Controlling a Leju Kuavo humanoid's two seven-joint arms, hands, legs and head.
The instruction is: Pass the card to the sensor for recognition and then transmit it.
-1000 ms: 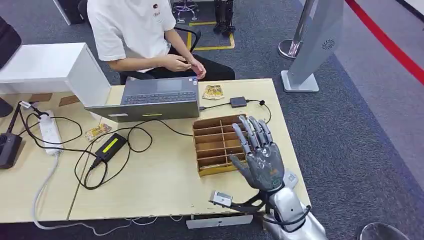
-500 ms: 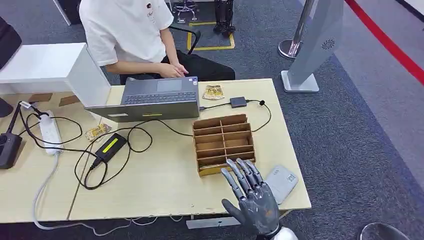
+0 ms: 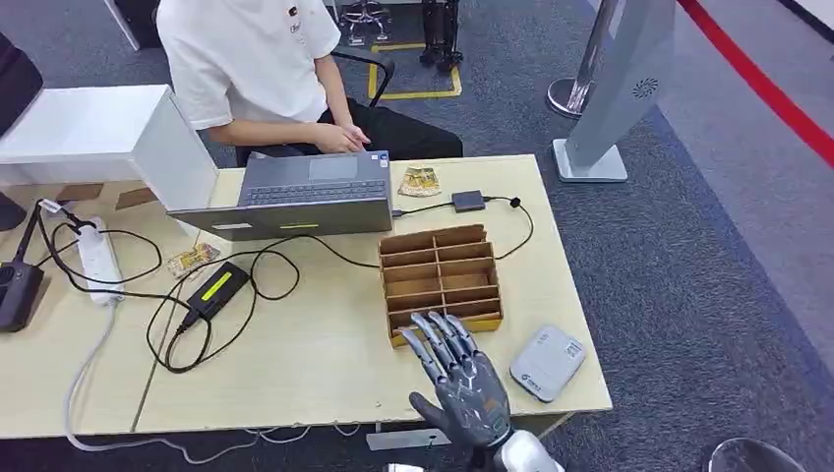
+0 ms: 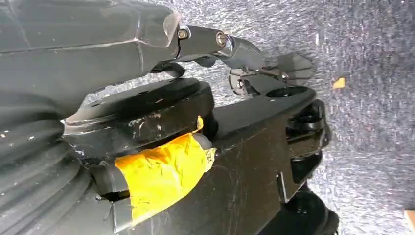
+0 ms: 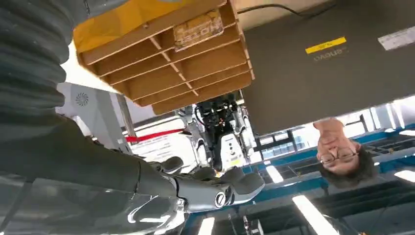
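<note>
Since a second ago, the right hand [image 3: 462, 379] has drawn back toward six o'clock, uncovering the grey sensor [image 3: 547, 363]. Now it hovers at the tabletop [image 3: 315, 364] near edge, fingers spread, holding nothing. At its twelve o'clock stands the wooden rack [image 3: 440, 280], a card [image 5: 198, 29] in one slot. The sensor lies at the hand's three o'clock. The left hand [image 4: 225, 44] is open.
</note>
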